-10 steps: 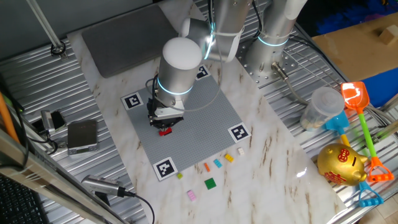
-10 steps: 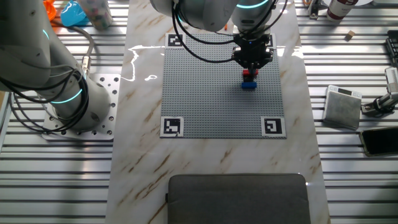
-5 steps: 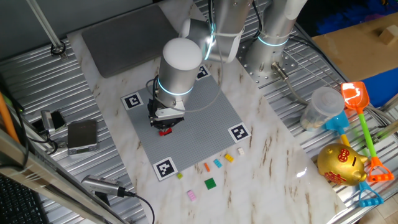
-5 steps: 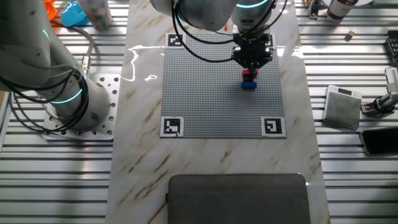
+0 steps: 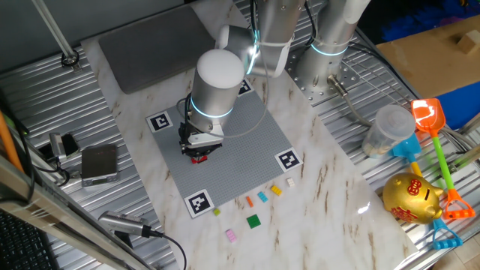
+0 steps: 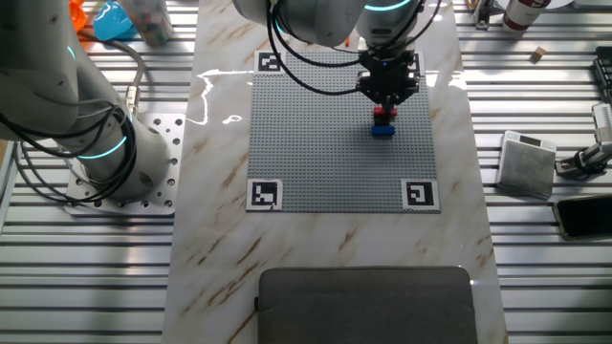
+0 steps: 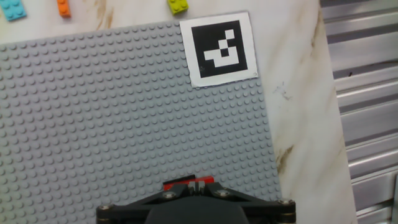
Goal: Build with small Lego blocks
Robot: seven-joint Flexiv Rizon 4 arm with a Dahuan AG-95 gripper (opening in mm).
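My gripper (image 5: 199,150) stands over the left part of the grey studded baseplate (image 5: 247,150). Its fingers are pressed together, right above a red Lego block (image 5: 199,158). In the other fixed view the gripper (image 6: 386,98) is just above the red block (image 6: 384,113), which sits by a blue block (image 6: 382,130). In the hand view the gripper (image 7: 198,184) is shut, and the red block (image 7: 186,182) shows as a thin strip past the tips. Several loose blocks lie on the marble in front of the plate: orange (image 5: 250,202), light blue (image 5: 262,197), yellow (image 5: 276,190), green (image 5: 254,220), pink (image 5: 232,235).
Black-and-white markers (image 5: 198,203) sit at the baseplate's corners. A grey pad (image 5: 150,45) lies at the back. A small grey box (image 5: 99,163) and cables lie on the left. A gold piggy bank (image 5: 411,198), toy shovels and a plastic jar (image 5: 390,129) stand on the right.
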